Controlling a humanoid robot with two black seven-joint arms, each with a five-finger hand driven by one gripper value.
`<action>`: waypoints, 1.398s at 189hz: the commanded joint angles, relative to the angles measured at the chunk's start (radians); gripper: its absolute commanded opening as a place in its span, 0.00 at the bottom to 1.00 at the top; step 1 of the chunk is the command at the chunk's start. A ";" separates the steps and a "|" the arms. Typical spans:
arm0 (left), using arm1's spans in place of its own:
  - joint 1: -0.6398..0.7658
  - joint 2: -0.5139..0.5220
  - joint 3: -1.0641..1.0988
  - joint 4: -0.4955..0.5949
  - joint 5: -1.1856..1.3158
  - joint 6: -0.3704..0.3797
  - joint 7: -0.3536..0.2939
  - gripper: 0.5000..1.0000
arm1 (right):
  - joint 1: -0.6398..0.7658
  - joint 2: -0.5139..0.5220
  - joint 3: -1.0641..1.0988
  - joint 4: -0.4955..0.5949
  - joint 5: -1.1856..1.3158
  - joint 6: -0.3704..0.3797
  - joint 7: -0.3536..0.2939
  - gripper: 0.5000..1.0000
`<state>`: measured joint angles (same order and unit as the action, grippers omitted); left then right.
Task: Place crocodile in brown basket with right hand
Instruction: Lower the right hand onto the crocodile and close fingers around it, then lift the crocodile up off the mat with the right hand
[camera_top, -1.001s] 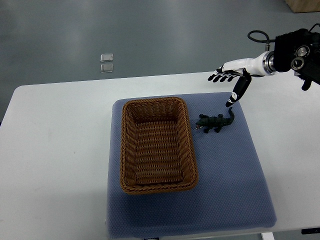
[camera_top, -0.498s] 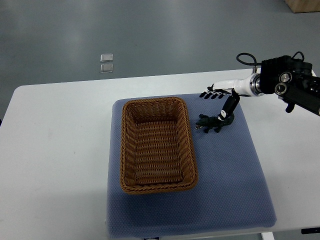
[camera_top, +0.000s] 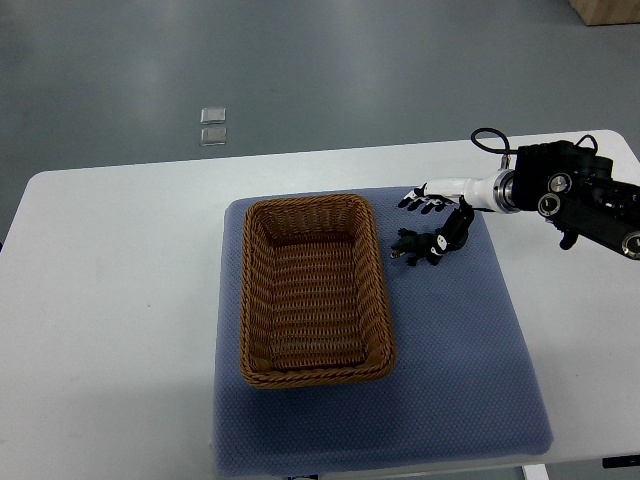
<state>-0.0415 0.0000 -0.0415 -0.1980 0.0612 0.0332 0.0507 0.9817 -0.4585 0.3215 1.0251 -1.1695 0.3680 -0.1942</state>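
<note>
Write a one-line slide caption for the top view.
Open right hand at the crocodile, which lies on the blue mat beside the brown basket.

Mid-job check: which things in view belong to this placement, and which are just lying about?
Job: brown basket; crocodile, lying just outside it; right hand, open over the crocodile.
Lying about: blue mat; white table; two clear squares on the floor; wooden box corner, top right.
</note>
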 joint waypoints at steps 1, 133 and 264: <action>0.000 0.000 -0.001 0.000 0.000 -0.001 0.000 1.00 | -0.011 0.001 -0.001 -0.002 -0.007 -0.011 -0.001 0.78; 0.000 0.000 -0.001 0.000 0.000 0.001 0.000 1.00 | -0.084 0.029 0.017 -0.020 -0.009 -0.132 0.002 0.66; 0.000 0.000 0.000 0.000 0.000 0.001 0.000 1.00 | -0.098 0.027 0.017 -0.019 -0.009 -0.149 0.019 0.00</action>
<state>-0.0414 0.0000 -0.0429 -0.1979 0.0614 0.0335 0.0507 0.8800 -0.4279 0.3386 1.0055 -1.1780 0.2191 -0.1747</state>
